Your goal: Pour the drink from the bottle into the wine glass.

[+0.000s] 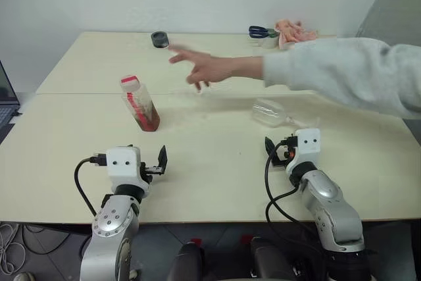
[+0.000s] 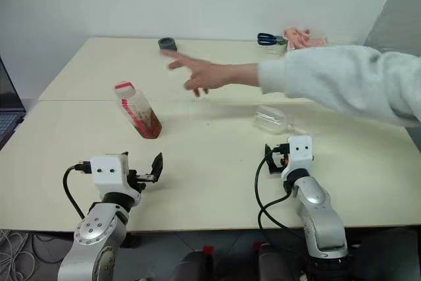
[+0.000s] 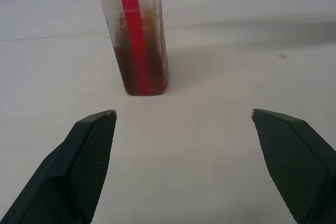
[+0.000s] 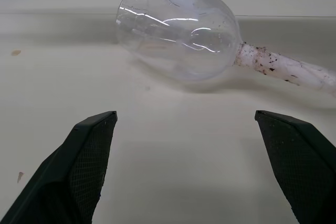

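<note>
The bottle (image 1: 139,102) stands capped on the left half of the table, with the amber-red drink (image 3: 140,72) filling its lower part. My left gripper (image 3: 184,115) hovers open a short way in front of it, nothing between its fingers. The wine glass (image 4: 178,30) lies on its side on the right half of the table, its bowl pointing left and its stem (image 4: 286,66) to the right. My right gripper (image 4: 186,115) is open just in front of the fallen glass (image 1: 270,112), apart from it.
A person's hand (image 1: 204,67) and grey sleeve (image 1: 348,77) reach in from the right, above the table beyond the glass. At the far edge lie a dark tape roll (image 1: 160,39), scissors (image 1: 262,31) and a pink cloth (image 1: 296,31). A laptop (image 1: 5,100) sits at the left.
</note>
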Tool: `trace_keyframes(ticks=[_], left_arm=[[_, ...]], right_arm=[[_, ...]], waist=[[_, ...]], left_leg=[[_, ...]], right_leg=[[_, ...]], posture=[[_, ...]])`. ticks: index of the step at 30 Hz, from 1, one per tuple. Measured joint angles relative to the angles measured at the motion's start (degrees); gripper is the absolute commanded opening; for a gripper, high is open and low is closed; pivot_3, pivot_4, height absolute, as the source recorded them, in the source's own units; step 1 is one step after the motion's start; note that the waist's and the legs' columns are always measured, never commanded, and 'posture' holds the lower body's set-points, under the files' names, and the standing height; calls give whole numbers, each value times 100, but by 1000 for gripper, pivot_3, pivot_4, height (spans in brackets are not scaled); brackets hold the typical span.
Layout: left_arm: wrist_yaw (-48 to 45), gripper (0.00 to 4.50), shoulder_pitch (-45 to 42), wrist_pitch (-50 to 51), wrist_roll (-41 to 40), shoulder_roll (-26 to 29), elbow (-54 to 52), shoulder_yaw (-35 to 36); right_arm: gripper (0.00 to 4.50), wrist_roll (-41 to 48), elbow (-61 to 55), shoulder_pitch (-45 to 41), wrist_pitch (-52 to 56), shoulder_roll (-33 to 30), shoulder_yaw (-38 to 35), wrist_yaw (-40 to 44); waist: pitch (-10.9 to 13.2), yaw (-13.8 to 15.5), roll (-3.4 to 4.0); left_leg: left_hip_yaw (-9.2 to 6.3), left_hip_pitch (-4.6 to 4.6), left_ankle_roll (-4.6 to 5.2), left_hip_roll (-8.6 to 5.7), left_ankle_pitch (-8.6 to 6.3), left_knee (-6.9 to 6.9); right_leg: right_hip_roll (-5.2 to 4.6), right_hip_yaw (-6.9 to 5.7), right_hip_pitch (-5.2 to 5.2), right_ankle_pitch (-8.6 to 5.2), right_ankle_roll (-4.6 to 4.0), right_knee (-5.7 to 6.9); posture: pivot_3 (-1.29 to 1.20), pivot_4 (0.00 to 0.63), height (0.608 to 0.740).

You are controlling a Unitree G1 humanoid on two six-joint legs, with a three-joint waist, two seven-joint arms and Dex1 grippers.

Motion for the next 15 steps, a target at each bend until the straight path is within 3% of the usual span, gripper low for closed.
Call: trace_keyframes(ticks=[15], left_arm=[[229, 4457, 340, 23, 76, -235, -295, 110]], right_arm=[[4500, 12, -66, 24, 17, -18, -11, 13]], waist=[[0, 0, 0]], left_leg=[[0, 0, 0, 0, 0, 0]], right_leg=[[0, 0, 0, 0, 0, -1]], posture=[[0, 150, 740]])
